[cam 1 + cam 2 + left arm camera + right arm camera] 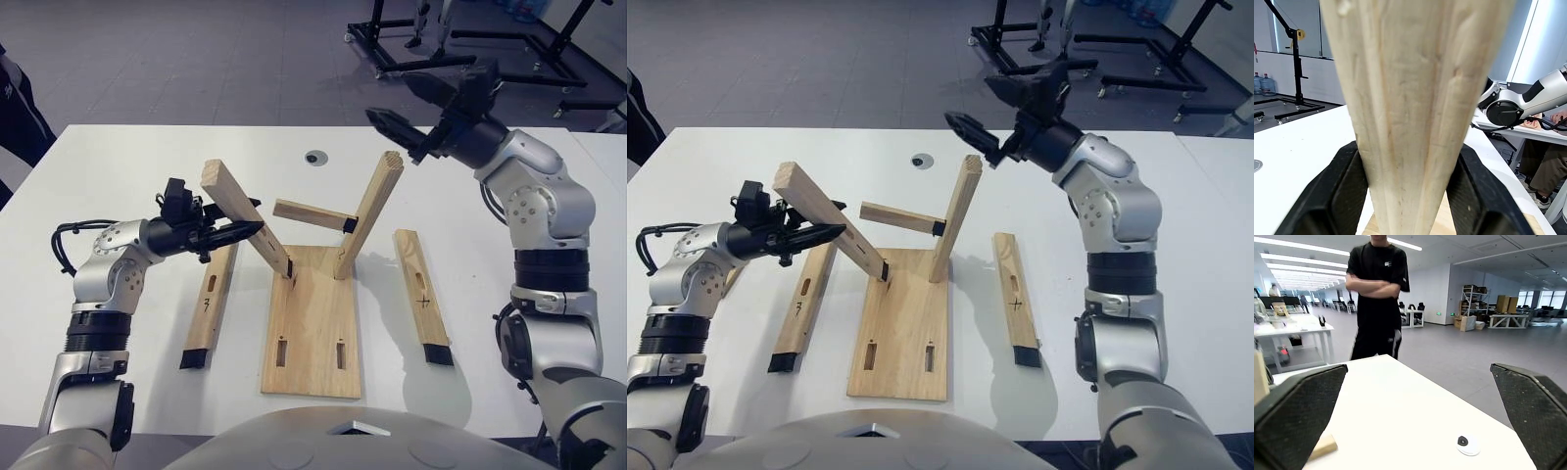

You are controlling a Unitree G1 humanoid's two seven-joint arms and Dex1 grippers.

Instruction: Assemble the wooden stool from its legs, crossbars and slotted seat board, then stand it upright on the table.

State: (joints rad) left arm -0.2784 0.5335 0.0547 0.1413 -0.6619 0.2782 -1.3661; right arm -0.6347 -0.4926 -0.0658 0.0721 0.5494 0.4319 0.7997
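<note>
The slotted seat board [312, 333] lies flat in the middle of the table. One wooden leg [245, 217] leans to the left with its lower end in a far slot, and my left gripper [250, 230] is shut on its middle. In the left wrist view this leg [1415, 98] sits between the black fingers [1327, 196]. A second leg [370, 211] stands tilted in the other far slot, with a crossbar [312, 214] sticking out from it to the left. My right gripper [390, 98] hangs open just above and to the right of that leg's top, holding nothing.
Two loose legs lie flat on the table, one left of the board [211, 304] and one to its right [423, 294]. A small round disc [315, 157] is set in the table at the back. A person stands beyond the table's edge [1376, 289].
</note>
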